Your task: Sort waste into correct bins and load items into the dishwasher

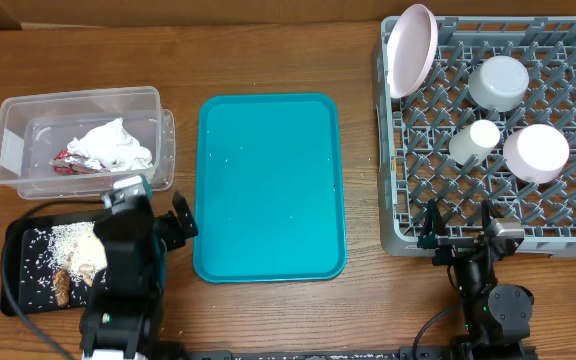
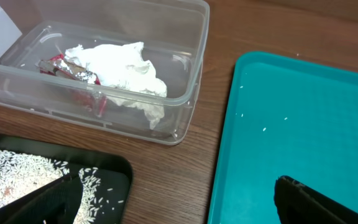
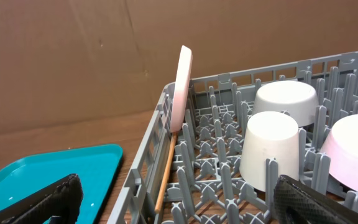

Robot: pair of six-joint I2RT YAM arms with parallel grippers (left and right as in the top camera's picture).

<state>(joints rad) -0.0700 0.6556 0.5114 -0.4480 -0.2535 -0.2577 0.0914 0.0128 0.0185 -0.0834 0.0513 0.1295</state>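
A wooden counter [image 1: 268, 60] seen from above, with two robot arms at its near edge. At far left sits a clear plastic tub [image 1: 78, 97] holding crumpled white napkins [image 1: 116, 145] and a bit of red wrapper [image 1: 66, 160]. Just in front of the tub lies a shallow black tray [image 1: 18, 300] scattered with white rice [image 1: 73, 240] and a few brown food scraps [image 1: 63, 285]. A large teal serving tray [image 1: 268, 190] lies in the middle of the counter, bare apart from a few stray grains. At right is a big grey dish rack [image 1: 408, 200] with upright pegs. A round pale pink plate [image 1: 411, 50] stands on edge in the rack's far left corner. A light grey bowl [image 1: 498, 82] sits upside down near the far side, a small white cup [image 1: 475, 142] sits upside down closer in, and a pink bowl [image 1: 536, 152] sits upside down just to the cup's right. In the right wrist view, a thin wooden chopstick [image 3: 165, 174] lies along the rack's left inner wall; whether there is a pair cannot be told. The left hand [image 1: 151, 207] hovers between the black tray and the teal tray, its fingers spread wide and holding nothing. The right hand [image 1: 460, 228] sits at the rack's near edge, fingers likewise spread wide and empty.
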